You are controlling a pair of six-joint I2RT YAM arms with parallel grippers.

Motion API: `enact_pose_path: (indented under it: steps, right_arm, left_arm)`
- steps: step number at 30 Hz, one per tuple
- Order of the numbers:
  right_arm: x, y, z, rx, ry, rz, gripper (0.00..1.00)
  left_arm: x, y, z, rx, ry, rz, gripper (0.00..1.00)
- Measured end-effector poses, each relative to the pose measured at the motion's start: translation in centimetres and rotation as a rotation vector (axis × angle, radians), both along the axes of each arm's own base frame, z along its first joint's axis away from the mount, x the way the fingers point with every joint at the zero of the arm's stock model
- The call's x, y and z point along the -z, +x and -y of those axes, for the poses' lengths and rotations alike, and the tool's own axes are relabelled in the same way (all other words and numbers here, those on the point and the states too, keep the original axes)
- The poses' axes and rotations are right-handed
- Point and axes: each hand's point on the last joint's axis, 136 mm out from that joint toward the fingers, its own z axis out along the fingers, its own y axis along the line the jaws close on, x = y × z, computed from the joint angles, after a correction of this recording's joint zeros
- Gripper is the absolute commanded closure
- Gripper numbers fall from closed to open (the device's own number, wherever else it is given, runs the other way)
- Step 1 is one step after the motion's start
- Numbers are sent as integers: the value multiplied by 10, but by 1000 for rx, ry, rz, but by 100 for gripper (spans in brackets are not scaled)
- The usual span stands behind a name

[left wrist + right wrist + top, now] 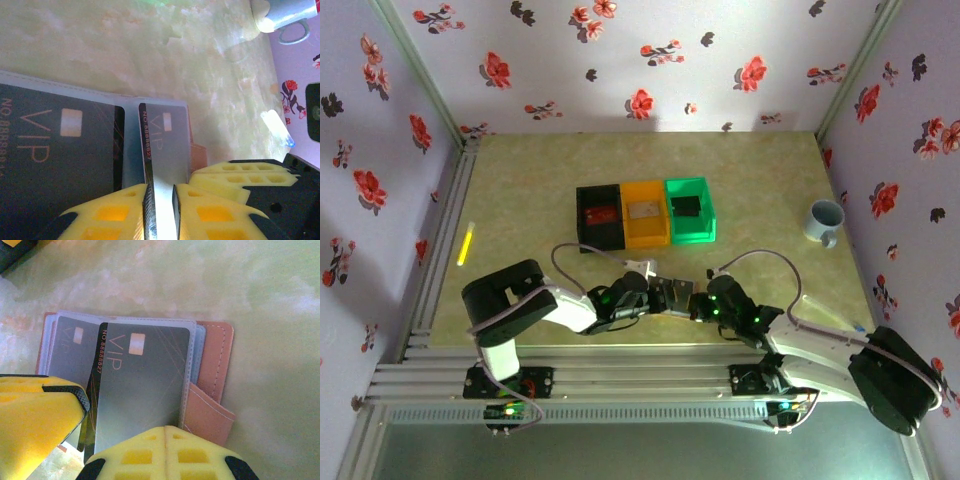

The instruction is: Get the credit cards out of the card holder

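The card holder point(212, 375) lies open and flat on the table point(260, 295), near the front edge. It is pinkish brown outside, with clear plastic pockets inside. One dark grey card point(145, 390) with gold "VIP" letters and a gold chip sticks partway out of a pocket, a little tilted. A second card point(70, 352) just like it sits fully inside the pocket beside it.

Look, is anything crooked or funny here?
Yes. One dark VIP card sits tilted, its black edge poking crooked out of the open card holder, while the left end effector is near its end.
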Motion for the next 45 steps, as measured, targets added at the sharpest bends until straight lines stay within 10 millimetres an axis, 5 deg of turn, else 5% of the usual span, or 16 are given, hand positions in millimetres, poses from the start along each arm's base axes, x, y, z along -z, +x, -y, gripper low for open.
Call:
enact_pose_path:
  steps: [16, 45]
  right_arm:
    - [0, -1, 1, -2, -2, 0, 100]
    - [-3, -5, 3, -14, 3, 4, 100]
  left_arm:
    - [-6, -3, 4, 34, -32, 21, 66]
    - [3, -5, 15, 135, 136, 46, 71]
